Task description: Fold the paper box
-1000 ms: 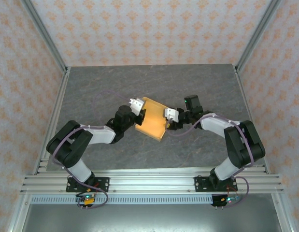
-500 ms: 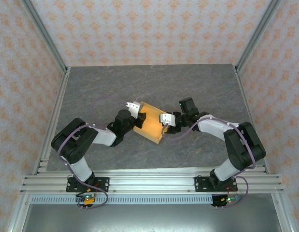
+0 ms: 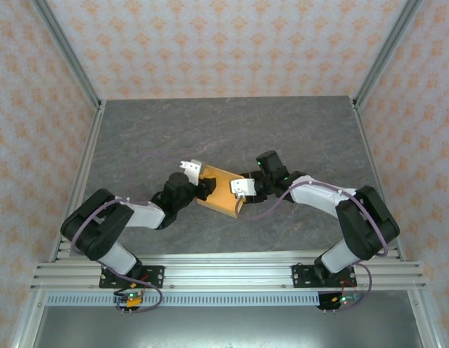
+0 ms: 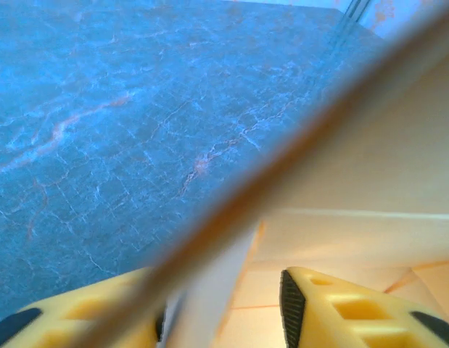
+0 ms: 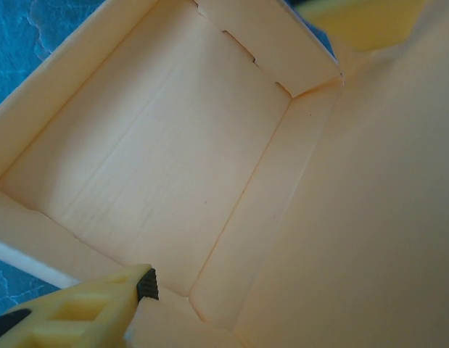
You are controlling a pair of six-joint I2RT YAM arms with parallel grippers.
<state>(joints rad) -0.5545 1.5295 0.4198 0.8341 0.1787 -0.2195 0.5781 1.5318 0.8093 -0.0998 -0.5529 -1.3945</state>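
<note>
Paper box (image 3: 218,193), wall inside released left pincer (image 3: 199,177); right pincer (image 3: 244,187) opposite, grip unclear.

Grey, seemingly marbled table (image 3: 231,123), patterned walls (image 3: 209,43)

A grey veined table (image 3: 297,130) carries the paper box (image 3: 218,193).

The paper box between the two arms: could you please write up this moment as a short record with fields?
Item: paper box, walls up as a shallow tray
Left arm: left gripper open, fingers either side of one wall
Right arm: right gripper at the opposite side, one finger on a wall, grip unclear
Surface: grey table
</note>
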